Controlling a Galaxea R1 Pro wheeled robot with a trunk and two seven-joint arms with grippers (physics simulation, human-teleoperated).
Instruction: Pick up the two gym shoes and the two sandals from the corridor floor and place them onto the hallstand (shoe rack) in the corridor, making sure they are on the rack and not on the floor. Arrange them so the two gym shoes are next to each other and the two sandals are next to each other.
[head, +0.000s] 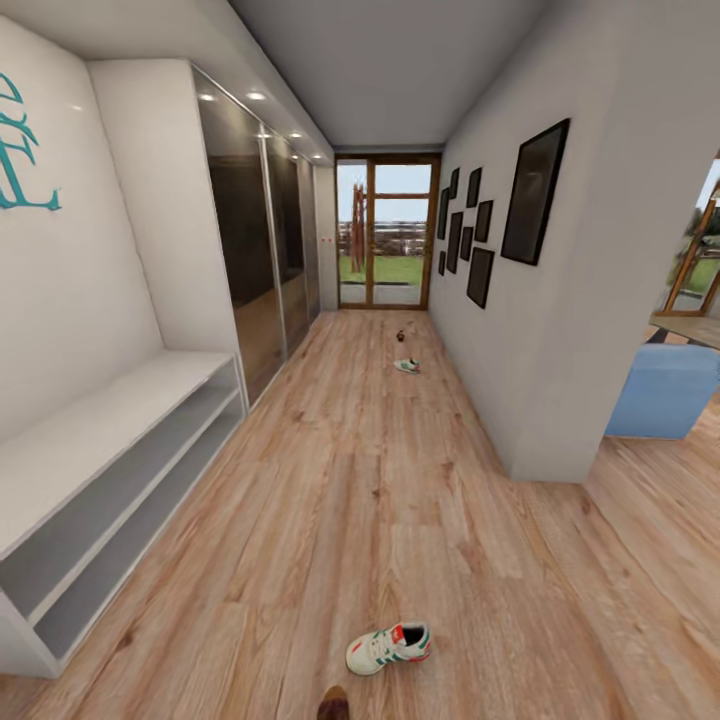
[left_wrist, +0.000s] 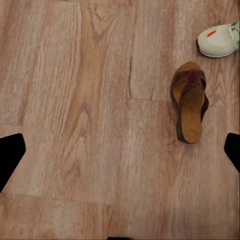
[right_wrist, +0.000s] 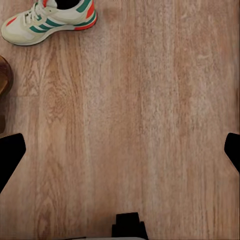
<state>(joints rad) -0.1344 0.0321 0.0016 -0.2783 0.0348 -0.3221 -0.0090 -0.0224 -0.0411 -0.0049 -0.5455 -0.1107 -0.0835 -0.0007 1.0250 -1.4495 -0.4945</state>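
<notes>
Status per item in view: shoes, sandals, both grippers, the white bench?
Near gym shoe: on the floor, upright.
Far gym shoe: on the floor down the corridor.
Near sandal: flat on the floor, sole down, apart from the near shoe.
Far sandal: on the floor, too small for detail.
White two-tier bench: no shoes on it.
Left gripper: open.
Right gripper: open.

A white lace-up sneaker with green stripes (right_wrist: 49, 19) lies on light wood-plank floor (right_wrist: 150, 125), a brown sandal's edge (right_wrist: 4, 75) at its seven o'clock.
</notes>
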